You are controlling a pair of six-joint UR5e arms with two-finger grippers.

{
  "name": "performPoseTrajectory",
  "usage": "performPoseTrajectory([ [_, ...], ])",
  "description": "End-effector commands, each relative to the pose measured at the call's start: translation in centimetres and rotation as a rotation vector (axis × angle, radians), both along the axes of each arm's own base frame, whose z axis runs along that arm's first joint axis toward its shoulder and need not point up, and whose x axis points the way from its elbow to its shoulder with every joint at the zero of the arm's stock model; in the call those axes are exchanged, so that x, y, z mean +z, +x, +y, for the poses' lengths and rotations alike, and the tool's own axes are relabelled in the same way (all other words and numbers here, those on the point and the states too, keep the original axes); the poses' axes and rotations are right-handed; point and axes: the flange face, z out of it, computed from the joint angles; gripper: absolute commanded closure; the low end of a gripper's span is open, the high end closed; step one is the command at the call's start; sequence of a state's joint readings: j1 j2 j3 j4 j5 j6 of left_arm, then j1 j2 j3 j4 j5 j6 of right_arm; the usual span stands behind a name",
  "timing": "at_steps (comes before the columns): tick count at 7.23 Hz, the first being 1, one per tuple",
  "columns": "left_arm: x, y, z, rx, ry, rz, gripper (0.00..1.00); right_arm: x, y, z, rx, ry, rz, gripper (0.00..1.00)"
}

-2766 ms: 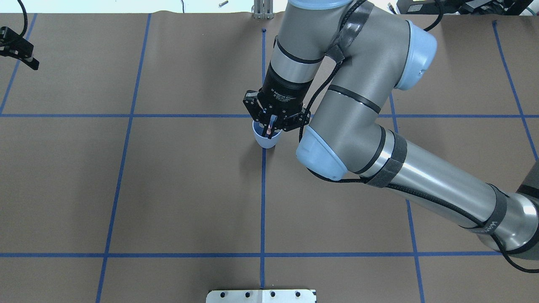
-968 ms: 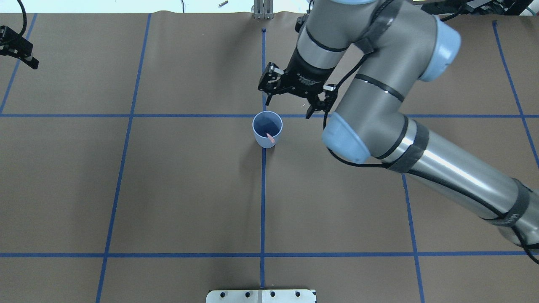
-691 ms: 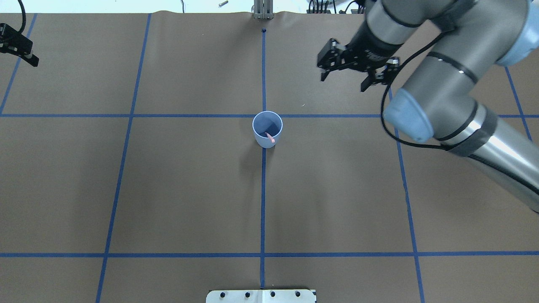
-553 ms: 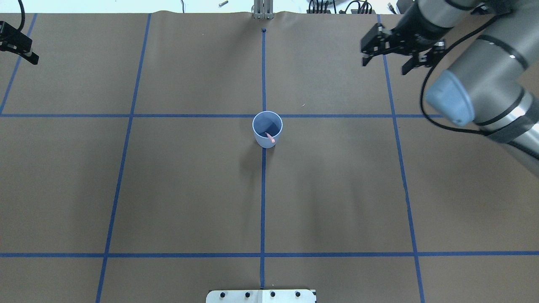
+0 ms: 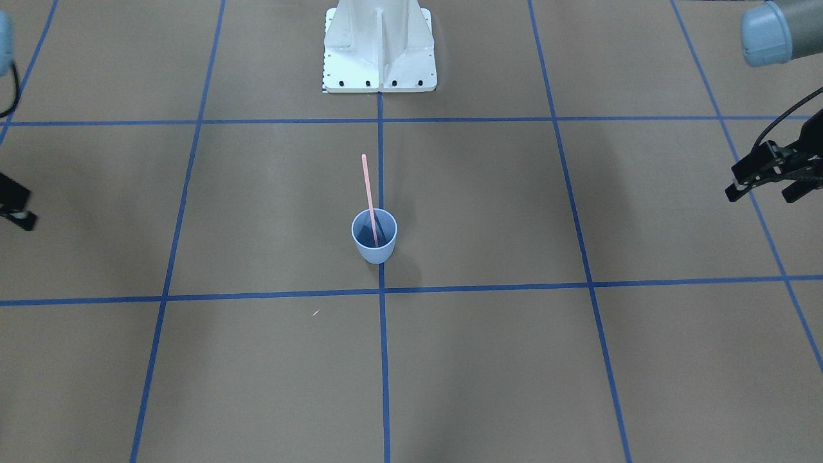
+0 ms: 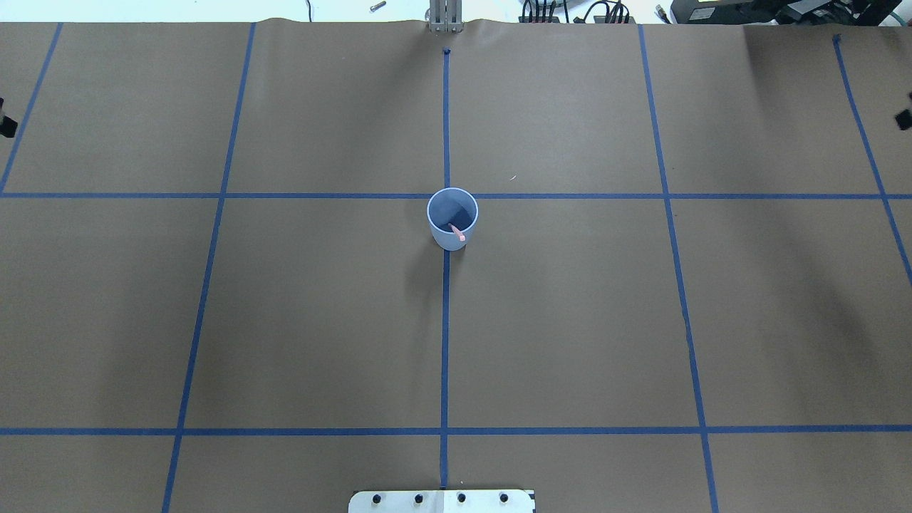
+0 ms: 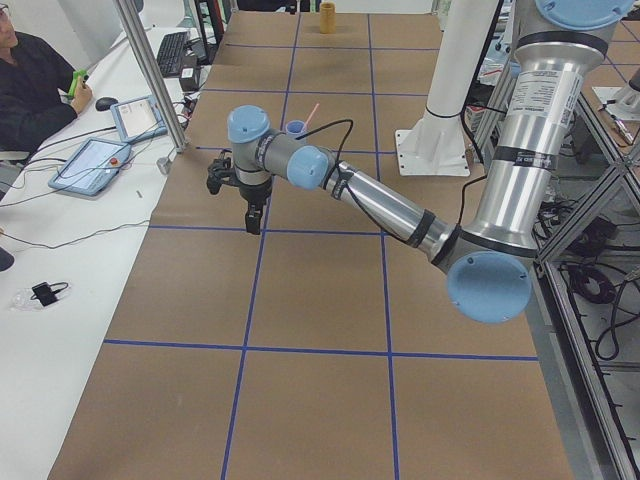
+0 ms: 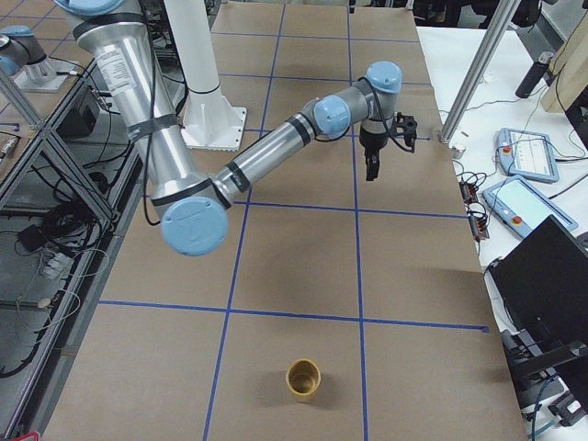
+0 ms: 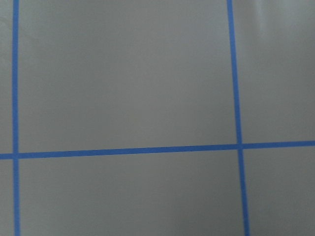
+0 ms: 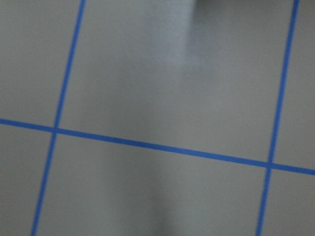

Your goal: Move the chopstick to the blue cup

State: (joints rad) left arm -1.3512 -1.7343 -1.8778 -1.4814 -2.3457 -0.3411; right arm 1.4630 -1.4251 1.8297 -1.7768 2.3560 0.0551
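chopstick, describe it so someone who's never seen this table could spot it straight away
On the brown paper-covered table, look by the central crossing of the blue tape lines, where a pale blue cup stands. The chopstick is the thin stick standing in that cup, leaning toward the robot's base, the only pink thing there.

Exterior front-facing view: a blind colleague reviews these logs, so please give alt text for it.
A pink chopstick stands in a blue cup at the middle of a brown table taped with blue grid lines, leaning toward the robot's white base. The open left gripper hangs at the right edge, far from the cup.
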Motion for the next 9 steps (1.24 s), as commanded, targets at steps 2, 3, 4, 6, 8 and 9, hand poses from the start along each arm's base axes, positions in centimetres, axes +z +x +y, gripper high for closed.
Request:
performPoseTrajectory([
  [2,8.1,-7.1,1.9,-0.036,-0.053,-0.039,0.01,8.4,4.7,3.9,-0.004,-0.064,0.021,0.0],
  [3,10.1,-7.4,2.2,-0.037,-0.092,-0.044,0.01,9.8,4.8,3.9,-0.003,-0.092,0.026,0.0],
  [4,13.1,-8.7,3.1,-0.058,-0.146,-0.049,0.01,10.9,5.8,4.2,0.017,-0.115,0.033,0.0],
  [6,15.5,-11.3,3.2,-0.018,-0.108,-0.056,0.01,11.4,7.5,4.9,0.057,-0.132,0.034,0.0],
  [8,16.9,-12.0,3.7,-0.029,-0.132,-0.057,0.01,12.9,7.4,5.0,0.059,-0.173,0.034,0.0],
  [9,17.5,-11.9,3.8,-0.029,-0.144,-0.057,0.01,13.8,7.4,4.9,0.058,-0.188,0.034,0.0],
])
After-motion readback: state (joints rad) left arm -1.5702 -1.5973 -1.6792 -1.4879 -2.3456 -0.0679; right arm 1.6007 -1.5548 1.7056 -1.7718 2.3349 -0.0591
